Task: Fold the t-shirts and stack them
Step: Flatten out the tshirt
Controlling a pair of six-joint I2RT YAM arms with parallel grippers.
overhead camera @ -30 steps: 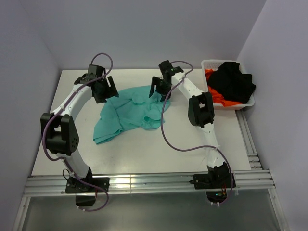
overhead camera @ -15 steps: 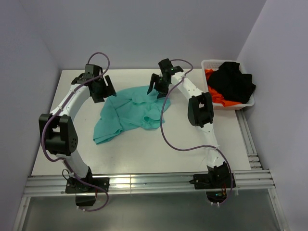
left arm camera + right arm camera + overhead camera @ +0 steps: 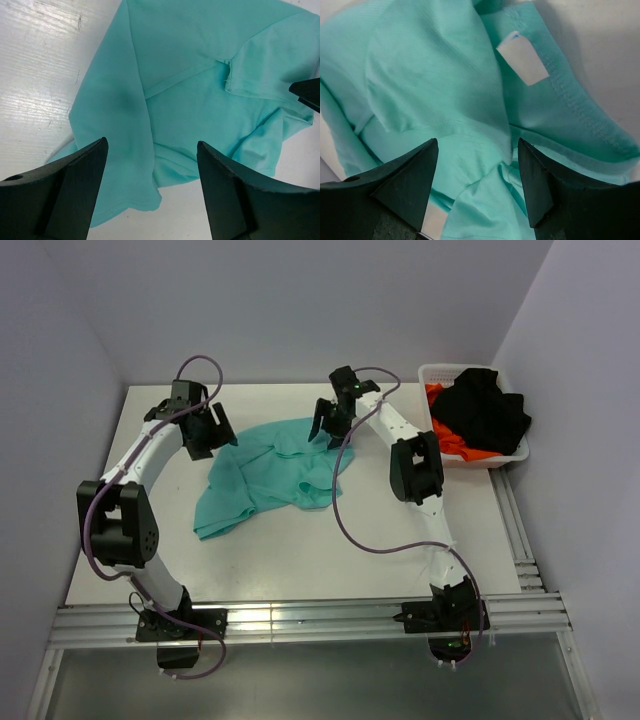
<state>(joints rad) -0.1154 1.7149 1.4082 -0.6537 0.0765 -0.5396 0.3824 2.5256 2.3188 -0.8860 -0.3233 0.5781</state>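
Note:
A teal-green t-shirt (image 3: 272,475) lies crumpled on the white table (image 3: 300,555). My left gripper (image 3: 203,432) hangs open at the shirt's far left edge. In the left wrist view its fingers (image 3: 75,190) stand wide over a folded edge of the teal cloth (image 3: 190,90), and nothing is between them. My right gripper (image 3: 328,426) is open over the shirt's far right corner. In the right wrist view it (image 3: 477,142) straddles bunched cloth just below the collar with the white neck label (image 3: 522,57). A black t-shirt (image 3: 487,410) and an orange-red one (image 3: 452,443) lie in the basket.
A white slotted basket (image 3: 432,371) stands at the table's far right, against the right wall. Walls close in the table at the left, the back and the right. A metal rail (image 3: 300,620) runs along the near edge between the arm bases.
My left gripper has drifted a little to the left, off the shirt's edge. The right gripper has stayed in place and its jaws have narrowed slightly. The shirt has not moved.

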